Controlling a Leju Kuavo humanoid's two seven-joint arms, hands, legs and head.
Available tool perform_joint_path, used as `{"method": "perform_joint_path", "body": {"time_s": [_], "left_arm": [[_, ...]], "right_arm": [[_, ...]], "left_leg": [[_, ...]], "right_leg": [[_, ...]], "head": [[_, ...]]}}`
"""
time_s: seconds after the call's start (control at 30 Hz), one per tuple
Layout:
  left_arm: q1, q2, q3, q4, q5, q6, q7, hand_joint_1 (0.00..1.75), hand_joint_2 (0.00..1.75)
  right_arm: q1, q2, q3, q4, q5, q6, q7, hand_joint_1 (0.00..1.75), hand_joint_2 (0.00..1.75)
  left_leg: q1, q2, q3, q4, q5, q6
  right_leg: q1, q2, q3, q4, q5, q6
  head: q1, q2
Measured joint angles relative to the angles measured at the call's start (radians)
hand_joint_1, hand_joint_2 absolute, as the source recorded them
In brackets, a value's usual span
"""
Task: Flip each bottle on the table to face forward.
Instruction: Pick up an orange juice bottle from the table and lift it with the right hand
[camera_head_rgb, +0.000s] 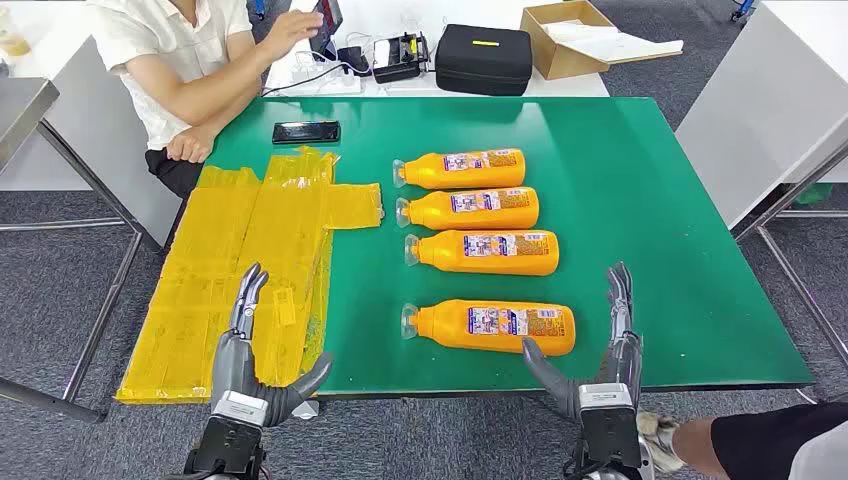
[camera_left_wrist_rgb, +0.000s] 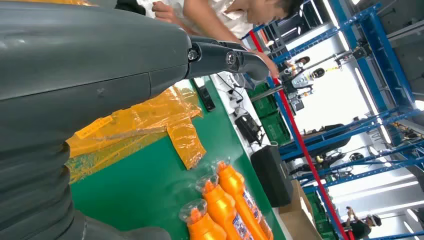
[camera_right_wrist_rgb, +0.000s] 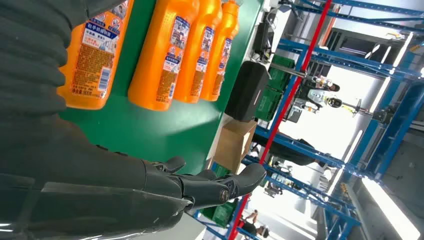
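Several orange bottles lie on their sides on the green table, clear caps pointing left, labels up. The nearest bottle lies apart from the row behind it: a second, a third and the farthest. My left hand hovers open over the yellow sheet at the near left edge, holding nothing. My right hand is open just right of the nearest bottle's base, thumb toward it, not touching. The left wrist view shows bottle caps beyond my left hand; my right hand also holds nothing.
Crumpled yellow plastic sheeting covers the table's left side. A black phone lies at the back left. A seated person reaches toward devices behind the table. A black case and cardboard box stand behind.
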Motion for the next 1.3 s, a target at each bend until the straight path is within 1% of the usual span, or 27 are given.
{"method": "perform_joint_path", "body": {"time_s": [0.6, 0.93, 1.0, 1.13, 1.2, 1.3], "left_arm": [[-0.012, -0.002, 0.009, 0.029, 0.005, 0.003, 0.007, 0.00, 1.75], [-0.011, -0.002, 0.011, 0.029, -0.004, 0.005, 0.017, 0.00, 1.75], [-0.011, -0.002, 0.010, 0.029, 0.003, -0.003, 0.018, 0.00, 1.75], [-0.025, -0.002, 0.003, 0.040, 0.025, -0.056, 0.048, 0.00, 1.75], [-0.040, -0.002, -0.005, 0.064, 0.047, -0.074, 0.061, 0.00, 1.75], [-0.056, 0.000, -0.020, 0.098, 0.065, -0.078, 0.066, 0.00, 1.75]], "right_arm": [[-0.006, 0.000, 0.000, 0.011, 0.002, -0.014, 0.006, 0.00, 1.75], [0.010, 0.002, -0.009, 0.013, 0.036, -0.019, 0.024, 0.00, 1.75], [0.009, 0.000, -0.009, 0.014, 0.119, -0.026, 0.059, 0.00, 1.75], [-0.028, -0.027, 0.004, 0.052, 0.404, -0.067, 0.170, 0.00, 1.75], [-0.052, -0.058, 0.015, 0.090, 0.485, -0.087, 0.213, 0.00, 1.75], [-0.072, -0.107, 0.030, 0.144, 0.553, -0.108, 0.259, 0.00, 1.75]], "left_leg": [[0.000, 0.000, 0.000, 0.000, 0.000, 0.000], [0.000, 0.000, 0.000, 0.000, 0.000, 0.000], [0.000, 0.000, 0.000, 0.000, 0.000, 0.000], [0.000, 0.000, 0.000, 0.000, 0.000, 0.000], [0.000, 0.000, 0.001, 0.000, 0.000, 0.000], [0.000, 0.000, 0.001, 0.000, 0.001, 0.000]], "right_leg": [[0.000, 0.000, 0.000, 0.000, 0.000, 0.000], [0.000, 0.000, 0.000, 0.000, 0.000, 0.000], [0.000, 0.000, 0.000, 0.000, 0.000, 0.000], [0.000, 0.000, 0.000, 0.000, 0.000, 0.000], [0.000, 0.000, 0.000, 0.000, 0.000, 0.000], [0.000, 0.000, 0.000, 0.000, 0.001, 0.000]], "head": [[0.000, 0.000], [0.000, 0.000], [0.000, 0.000], [0.000, 0.000], [0.000, 0.000], [-0.001, 0.000]]}}
